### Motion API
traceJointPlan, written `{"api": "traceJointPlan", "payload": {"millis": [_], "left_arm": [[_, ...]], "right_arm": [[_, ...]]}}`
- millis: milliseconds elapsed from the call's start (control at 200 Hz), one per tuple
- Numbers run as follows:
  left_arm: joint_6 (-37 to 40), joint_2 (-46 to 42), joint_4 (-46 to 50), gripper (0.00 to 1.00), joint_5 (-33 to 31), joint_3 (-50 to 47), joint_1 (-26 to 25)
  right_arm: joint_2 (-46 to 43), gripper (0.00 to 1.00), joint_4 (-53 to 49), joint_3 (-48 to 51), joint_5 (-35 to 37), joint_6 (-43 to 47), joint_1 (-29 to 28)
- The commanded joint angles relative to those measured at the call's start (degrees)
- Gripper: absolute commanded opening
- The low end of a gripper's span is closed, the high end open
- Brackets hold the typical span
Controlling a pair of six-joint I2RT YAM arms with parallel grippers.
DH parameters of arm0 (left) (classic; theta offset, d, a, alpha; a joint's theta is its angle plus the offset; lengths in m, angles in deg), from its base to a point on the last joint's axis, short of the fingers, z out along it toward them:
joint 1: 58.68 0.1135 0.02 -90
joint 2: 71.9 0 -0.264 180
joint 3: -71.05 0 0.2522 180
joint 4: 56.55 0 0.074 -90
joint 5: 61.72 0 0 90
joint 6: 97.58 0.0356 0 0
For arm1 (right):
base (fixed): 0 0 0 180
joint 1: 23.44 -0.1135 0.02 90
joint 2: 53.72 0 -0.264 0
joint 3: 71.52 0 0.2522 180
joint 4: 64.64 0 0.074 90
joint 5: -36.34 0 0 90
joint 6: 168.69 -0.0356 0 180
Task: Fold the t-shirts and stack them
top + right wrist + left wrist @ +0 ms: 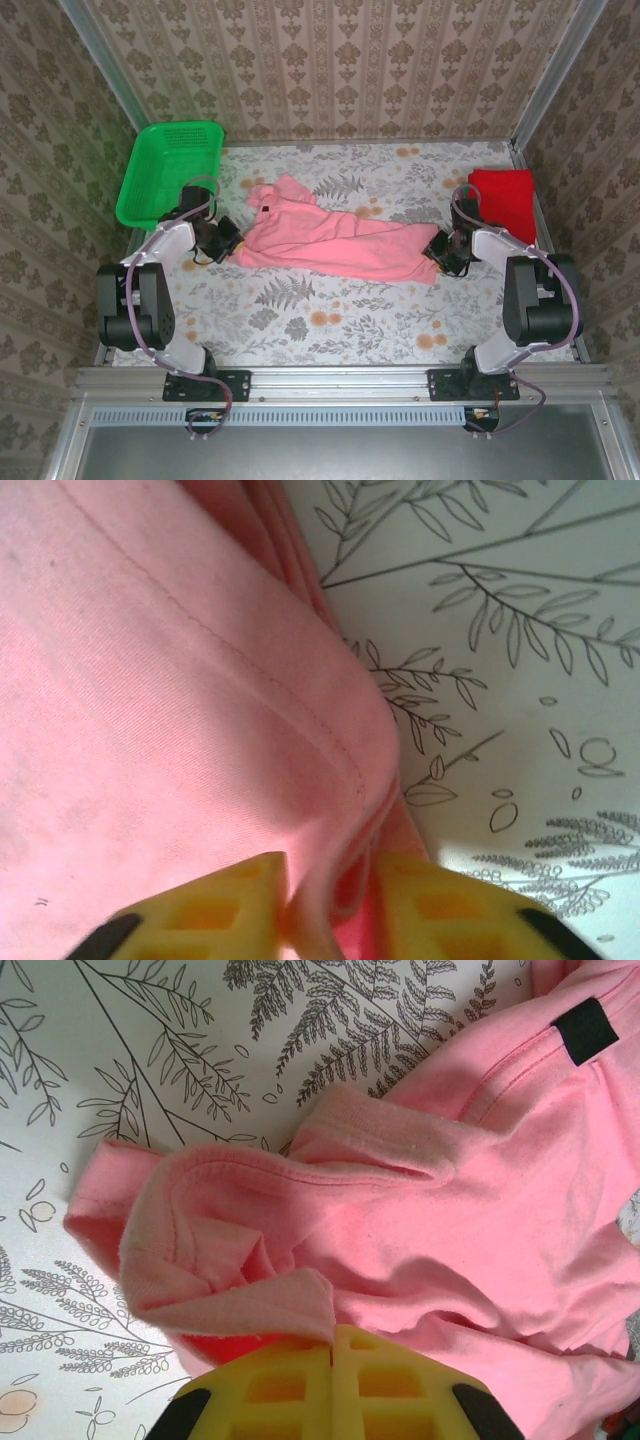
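Looking down from the top camera, you have the pink t-shirt (330, 238) lying crumpled lengthwise across the middle of the fern-printed table (300, 320), running from 9 o'clock to 3 o'clock between your two claws. Your left gripper (224, 240) sits at the shirt's 9 o'clock end. Its wrist camera shows the yellow fingers (270, 1385) pressed together with a fold of pink cloth caught at their tips. Your right gripper (441, 252) sits at the 3 o'clock end, and its fingers (230, 905) pinch a stitched hem of the same shirt between them. The folded red t-shirt (503, 195) lies at 2 o'clock in the far corner, apart from the pink one. The green mesh basket (135, 185) sits at 10 o'clock, by the far left corner.
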Motion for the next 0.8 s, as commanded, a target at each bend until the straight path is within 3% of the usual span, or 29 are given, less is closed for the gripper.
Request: {"api": "traceJointPlan", "payload": {"millis": [0, 100, 150, 415, 795], "left_arm": [[0.10, 0.18, 0.54, 0.00, -0.29, 0.00, -0.31], [0.05, -0.04, 0.58, 0.00, -0.38, -0.10, -0.29], [-0.07, -0.05, 0.50, 0.00, -0.38, -0.20, -0.31], [0.23, -3.19, 0.91, 0.00, -2.62, 1.94, 0.15], [2.27, -10.66, 5.94, 0.00, -1.90, 22.85, 5.56]], "right_arm": [[-0.32, 0.18, -1.54, -0.32, 0.07, -0.10, -0.16], [-1.77, 0.15, -2.91, -0.24, 0.64, 0.58, -0.16], [-2.15, 0.00, -3.31, -0.24, 0.66, 1.11, -0.18], [-7.80, 0.00, -4.68, -3.31, 1.99, 0.78, -0.16], [-14.76, 0.00, -3.22, -27.56, 2.67, 6.07, 0.63]]}}
